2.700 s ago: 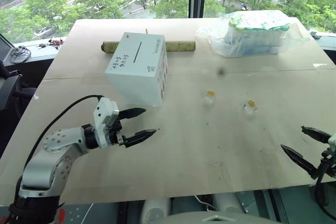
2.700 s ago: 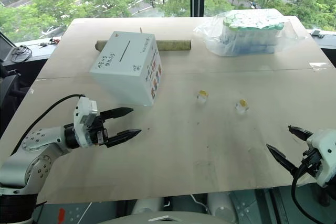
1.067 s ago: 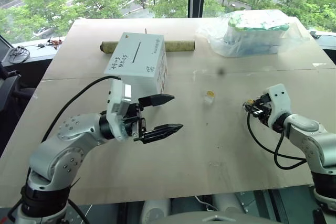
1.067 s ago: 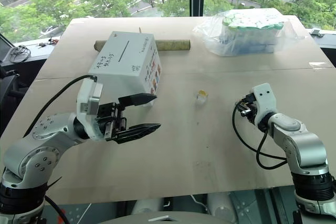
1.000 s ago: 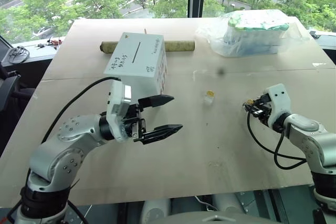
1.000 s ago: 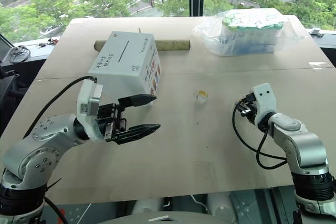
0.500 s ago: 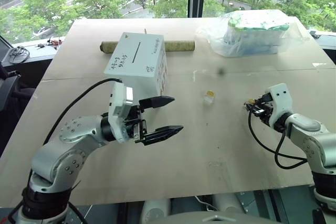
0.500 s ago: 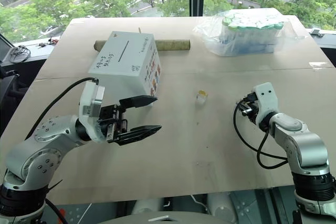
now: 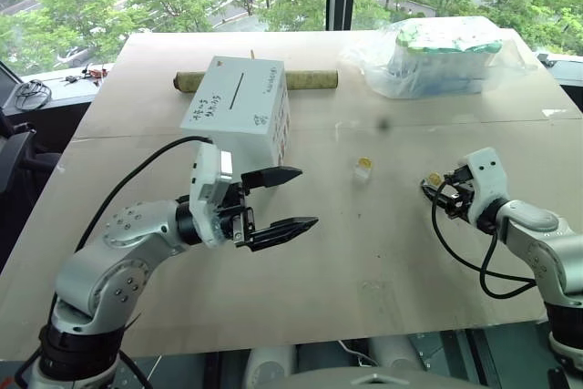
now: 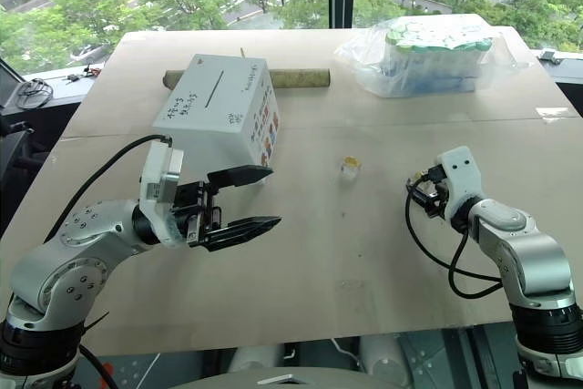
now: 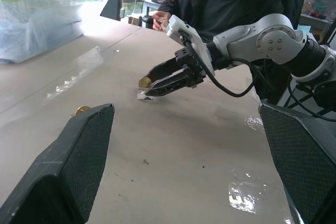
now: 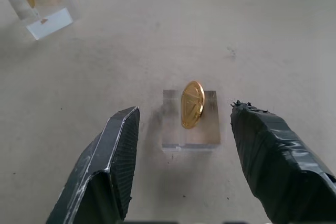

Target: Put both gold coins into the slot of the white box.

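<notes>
Coin [image 12: 192, 104] stands upright on its clear block between the right gripper's [image 12: 184, 145] parted fingers, untouched.

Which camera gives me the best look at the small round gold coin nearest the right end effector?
The right wrist view: the small round gold coin stands on edge in a clear plastic block, between the end effector's open fingers. The left wrist view shows it small at the fingertips; the eye views show a speck.
</notes>
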`<action>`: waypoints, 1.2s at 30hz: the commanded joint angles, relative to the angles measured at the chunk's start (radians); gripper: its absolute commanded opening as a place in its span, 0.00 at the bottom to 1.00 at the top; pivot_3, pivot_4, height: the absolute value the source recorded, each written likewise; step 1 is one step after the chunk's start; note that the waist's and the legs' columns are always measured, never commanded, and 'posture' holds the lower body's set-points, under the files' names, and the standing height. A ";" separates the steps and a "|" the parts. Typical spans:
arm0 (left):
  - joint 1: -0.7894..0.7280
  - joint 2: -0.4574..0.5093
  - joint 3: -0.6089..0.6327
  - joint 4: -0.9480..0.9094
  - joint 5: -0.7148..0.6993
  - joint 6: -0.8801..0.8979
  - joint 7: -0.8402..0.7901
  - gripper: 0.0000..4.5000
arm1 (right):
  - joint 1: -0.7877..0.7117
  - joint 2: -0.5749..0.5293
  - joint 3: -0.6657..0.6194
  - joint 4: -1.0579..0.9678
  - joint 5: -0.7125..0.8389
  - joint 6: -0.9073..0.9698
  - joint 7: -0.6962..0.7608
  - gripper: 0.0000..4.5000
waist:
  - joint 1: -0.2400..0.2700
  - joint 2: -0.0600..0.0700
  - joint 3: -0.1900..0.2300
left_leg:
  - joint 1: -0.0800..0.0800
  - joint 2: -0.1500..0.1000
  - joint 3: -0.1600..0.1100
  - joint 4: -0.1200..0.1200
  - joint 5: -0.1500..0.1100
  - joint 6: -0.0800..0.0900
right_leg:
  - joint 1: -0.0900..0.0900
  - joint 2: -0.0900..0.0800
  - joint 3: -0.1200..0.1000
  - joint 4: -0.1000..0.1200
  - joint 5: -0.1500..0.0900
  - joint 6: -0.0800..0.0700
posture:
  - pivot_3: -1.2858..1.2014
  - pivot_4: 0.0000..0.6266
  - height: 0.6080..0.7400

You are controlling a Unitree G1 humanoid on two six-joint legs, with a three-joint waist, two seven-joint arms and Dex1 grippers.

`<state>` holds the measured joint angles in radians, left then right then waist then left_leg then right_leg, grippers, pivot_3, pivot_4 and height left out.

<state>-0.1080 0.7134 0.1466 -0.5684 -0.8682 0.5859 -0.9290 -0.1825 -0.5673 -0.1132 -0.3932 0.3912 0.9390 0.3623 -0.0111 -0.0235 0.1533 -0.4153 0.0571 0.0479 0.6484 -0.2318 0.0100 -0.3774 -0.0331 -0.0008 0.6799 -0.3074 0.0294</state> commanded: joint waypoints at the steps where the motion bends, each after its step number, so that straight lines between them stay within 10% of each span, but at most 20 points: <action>1: 0.001 0.005 0.015 -0.035 -0.015 -0.004 0.008 1.00 | -0.011 0.001 -0.035 -0.058 0.014 0.007 -0.003 0.66 | 0.000 0.000 0.000 | 0.000 0.000 0.000 0.000 0.000 0.000 | 0.000 0.000 0.000 0.000 0.000 0.000 | 0.52 0.24 1.00; 7: -0.008 0.002 0.004 -0.034 -0.012 -0.002 0.016 1.00 | -0.012 0.000 -0.032 -0.053 0.004 0.000 -0.007 0.66 | 0.000 0.000 0.000 | 0.000 0.000 0.000 0.000 0.000 0.000 | 0.000 0.000 0.000 0.000 0.000 0.000 | 0.52 0.24 1.00; 15: -0.002 0.004 0.009 -0.080 -0.035 0.020 0.049 1.00 | -0.016 0.006 -0.023 -0.027 -0.006 -0.016 -0.009 0.03 | 0.000 0.000 0.000 | 0.000 0.000 0.000 0.000 0.000 0.000 | 0.000 0.000 0.000 0.000 0.000 0.000 | 0.52 0.24 1.00; 36: -0.010 -0.013 0.045 -0.062 -0.162 0.097 0.157 1.00 | -0.028 0.028 -0.167 -0.110 0.167 -0.044 0.084 0.03 | 0.001 0.000 0.000 | 0.000 0.000 0.000 0.000 0.000 0.000 | 0.000 0.000 0.000 0.000 0.000 0.000 | 0.52 0.24 1.00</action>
<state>-0.0979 0.7027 0.1856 -0.6274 -0.9890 0.6703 -0.7920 -0.1930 -0.5354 -0.2324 -0.4375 0.5007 0.9044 0.4163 -0.0105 -0.0233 0.1535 -0.4153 0.0572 0.0477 0.6483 -0.2319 0.0100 -0.3773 -0.0332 -0.0008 0.6799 -0.3074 0.0295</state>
